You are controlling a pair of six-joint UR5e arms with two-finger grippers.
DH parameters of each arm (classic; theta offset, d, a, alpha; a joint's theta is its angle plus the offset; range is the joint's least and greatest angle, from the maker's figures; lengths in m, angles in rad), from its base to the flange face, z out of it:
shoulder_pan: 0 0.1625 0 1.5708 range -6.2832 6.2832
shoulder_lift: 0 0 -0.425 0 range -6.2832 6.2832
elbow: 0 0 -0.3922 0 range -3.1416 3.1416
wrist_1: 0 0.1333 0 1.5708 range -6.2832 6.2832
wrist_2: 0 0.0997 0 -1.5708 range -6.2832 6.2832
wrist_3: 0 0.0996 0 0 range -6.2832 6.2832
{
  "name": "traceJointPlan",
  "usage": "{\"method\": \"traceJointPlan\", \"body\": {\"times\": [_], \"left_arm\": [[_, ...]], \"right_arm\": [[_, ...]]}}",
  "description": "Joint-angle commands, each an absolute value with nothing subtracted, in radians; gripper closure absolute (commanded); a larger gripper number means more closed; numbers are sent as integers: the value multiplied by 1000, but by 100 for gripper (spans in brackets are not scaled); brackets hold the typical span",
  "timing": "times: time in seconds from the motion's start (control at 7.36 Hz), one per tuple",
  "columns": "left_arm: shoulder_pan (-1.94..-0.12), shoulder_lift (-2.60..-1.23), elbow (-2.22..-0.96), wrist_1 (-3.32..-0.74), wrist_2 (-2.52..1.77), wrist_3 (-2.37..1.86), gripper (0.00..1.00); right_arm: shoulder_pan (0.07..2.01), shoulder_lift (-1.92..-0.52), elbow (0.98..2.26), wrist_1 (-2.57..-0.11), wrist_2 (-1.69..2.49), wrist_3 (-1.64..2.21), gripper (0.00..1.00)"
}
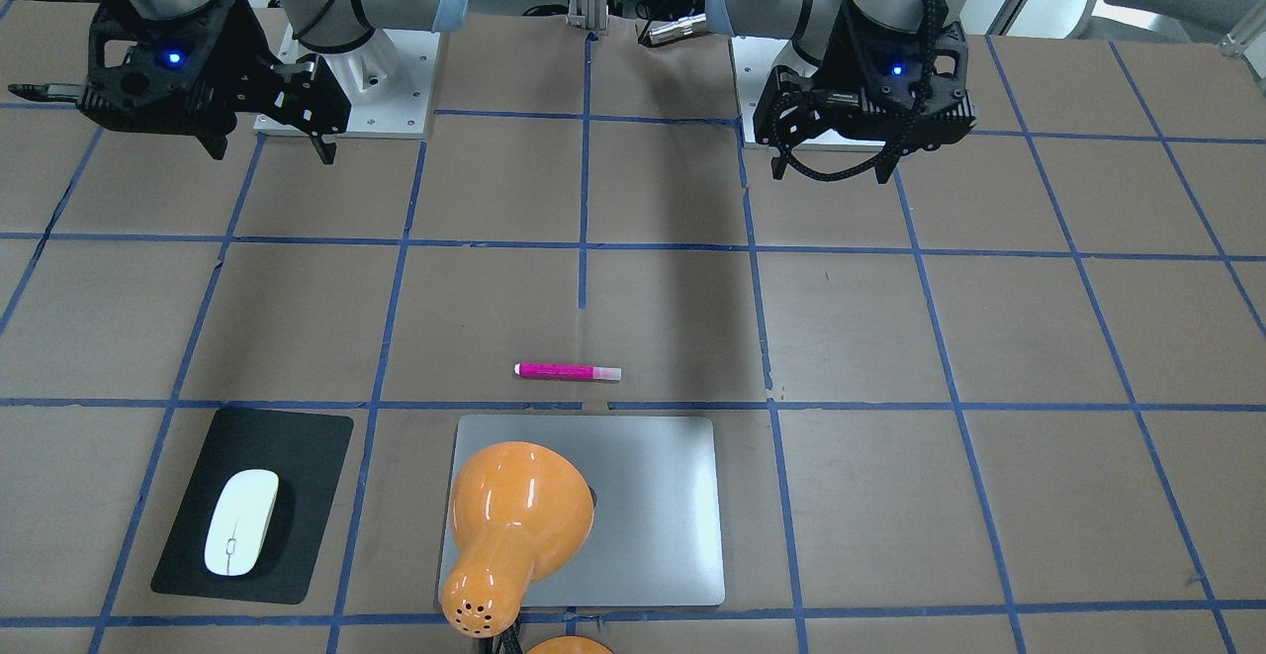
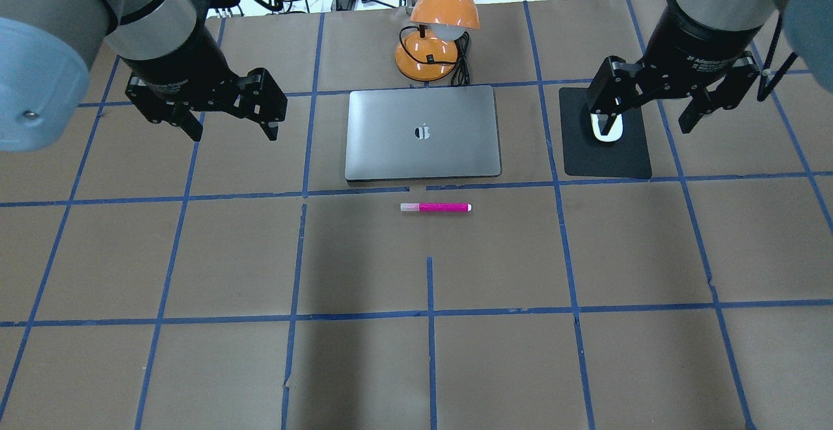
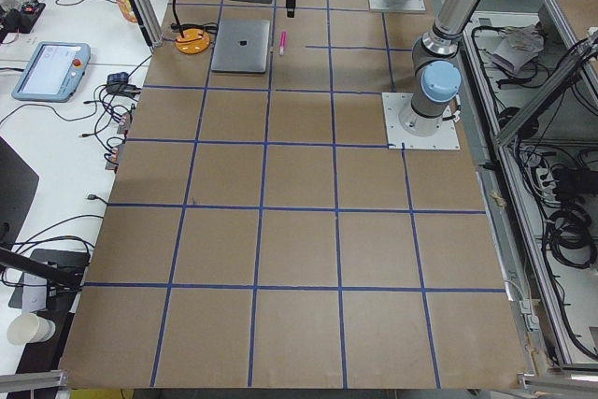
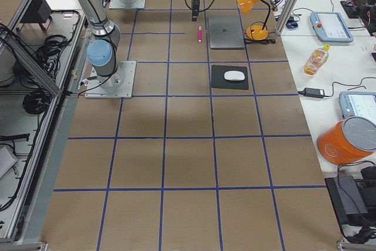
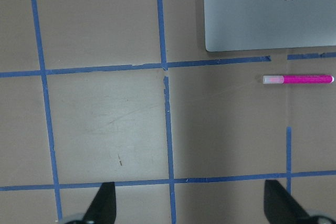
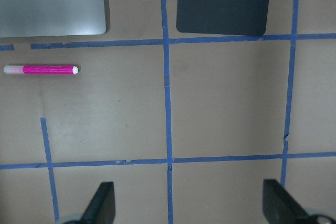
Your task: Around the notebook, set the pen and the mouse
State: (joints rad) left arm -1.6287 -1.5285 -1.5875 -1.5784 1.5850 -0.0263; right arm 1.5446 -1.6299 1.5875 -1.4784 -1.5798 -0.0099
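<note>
Silver-grey and smooth, the notebook [image 2: 423, 132] lies flat. Overhead I see its whole lid, but from the front a glossy orange lamp [image 1: 514, 511] covers one corner. The magenta pen [image 2: 435, 207] lies parallel, just beside the notebook's robot-side edge. The white oval mouse [image 1: 241, 520] sits on a matte black mat [image 1: 297, 456] on the notebook's right-arm side; overhead it is partly hidden, I think by a finger. The left gripper [image 2: 234, 134] and right gripper [image 2: 641, 127] hang spread wide, empty.

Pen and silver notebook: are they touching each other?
Apart. The overhead view shows a strip of brown table and blue tape between the pen and the notebook.
</note>
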Motion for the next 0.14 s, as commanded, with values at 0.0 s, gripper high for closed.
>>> {"method": "traceJointPlan", "body": {"times": [0.0], "left_arm": [[-1629,-1529,-1588,-1577,1588,-28,0]], "right_arm": [[1555,-1632,1589,-1474,-1582,-12,0]]}}
